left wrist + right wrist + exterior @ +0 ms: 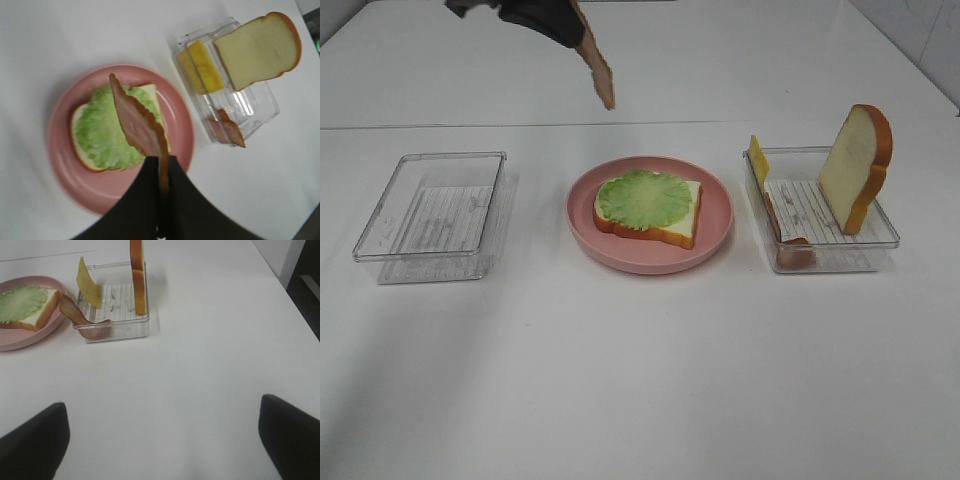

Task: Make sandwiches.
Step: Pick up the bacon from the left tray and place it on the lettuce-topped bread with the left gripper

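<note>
Brown wavy bacon strip (137,120) pinched at one end in our left gripper (163,167), dangling aloft, clear of round green lettuce (102,132) lying on white bread slice (150,95) on pink round plate (65,180). Our right gripper (162,405) spread wide, empty.

**No legible writing in any view**

Lines like print show in only two places. The clear rectangular plastic tray (450,157) at the middle left of the high view has a white slotted rack (442,215) on its floor. The rack is covered with fine grey rows of slots, not print. The second clear plastic tray (835,258), at the middle right, has a second white slotted rack on its floor, partly hidden by the tray's contents. Its rows are just slots too, and the right wrist view shows them clearly. No brand, number or sign can be made out.
</note>
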You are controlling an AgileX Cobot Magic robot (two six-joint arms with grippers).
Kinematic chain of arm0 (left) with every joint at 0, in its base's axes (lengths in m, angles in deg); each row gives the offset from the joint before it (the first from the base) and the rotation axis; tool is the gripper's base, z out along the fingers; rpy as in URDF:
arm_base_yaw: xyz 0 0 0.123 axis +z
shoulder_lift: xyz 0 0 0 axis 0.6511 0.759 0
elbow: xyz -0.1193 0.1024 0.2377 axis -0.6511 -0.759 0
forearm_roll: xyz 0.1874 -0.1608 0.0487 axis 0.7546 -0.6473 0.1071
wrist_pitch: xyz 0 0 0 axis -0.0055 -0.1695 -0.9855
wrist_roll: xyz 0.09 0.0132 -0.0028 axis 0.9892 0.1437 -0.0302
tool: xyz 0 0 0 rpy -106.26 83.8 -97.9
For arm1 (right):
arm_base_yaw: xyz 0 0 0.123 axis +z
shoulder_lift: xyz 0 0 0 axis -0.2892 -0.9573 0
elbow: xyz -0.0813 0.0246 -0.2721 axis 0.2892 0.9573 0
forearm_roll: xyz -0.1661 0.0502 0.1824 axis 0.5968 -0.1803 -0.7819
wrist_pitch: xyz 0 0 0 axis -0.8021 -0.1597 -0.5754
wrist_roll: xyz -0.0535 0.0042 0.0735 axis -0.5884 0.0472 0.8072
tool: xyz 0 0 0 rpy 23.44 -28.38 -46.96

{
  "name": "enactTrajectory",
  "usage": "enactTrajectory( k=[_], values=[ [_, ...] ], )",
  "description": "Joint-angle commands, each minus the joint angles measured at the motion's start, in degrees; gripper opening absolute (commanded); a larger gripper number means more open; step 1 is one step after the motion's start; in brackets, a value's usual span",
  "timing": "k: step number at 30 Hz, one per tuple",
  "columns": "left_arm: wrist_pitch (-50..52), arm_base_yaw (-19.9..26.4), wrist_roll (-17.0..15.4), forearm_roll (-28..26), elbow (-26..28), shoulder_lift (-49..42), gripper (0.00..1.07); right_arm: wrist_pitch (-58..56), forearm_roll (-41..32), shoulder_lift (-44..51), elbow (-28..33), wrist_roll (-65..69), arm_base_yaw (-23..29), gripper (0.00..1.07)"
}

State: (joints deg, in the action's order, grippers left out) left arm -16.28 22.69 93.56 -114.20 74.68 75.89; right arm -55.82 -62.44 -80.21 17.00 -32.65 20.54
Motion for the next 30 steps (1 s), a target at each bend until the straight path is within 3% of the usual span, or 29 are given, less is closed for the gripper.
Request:
enactTrajectory(
  k=[1,15,19,30],
  values=[
    [0.5,-2.5,1.9,-5.7,3.0,5.2,0.00,0.5,0.5,1.8,0.0,-0.1,-0.1,0.96],
    [2.0,-9.5,3.9,-6.7,4.2,14.9,0.00,0.5,0.5,1.8,0.0,-0.1,-0.1,0.96],
    [2.0,-9.8,5.7,-7.6,4.2,15.5,0.00,0.5,0.5,1.8,0.0,-0.1,-0.1,0.96],
    [1.7,-9.0,5.6,-5.0,4.2,17.8,0.00,0.5,0.5,1.8,0.0,-0.1,-0.1,0.96]
  ],
)
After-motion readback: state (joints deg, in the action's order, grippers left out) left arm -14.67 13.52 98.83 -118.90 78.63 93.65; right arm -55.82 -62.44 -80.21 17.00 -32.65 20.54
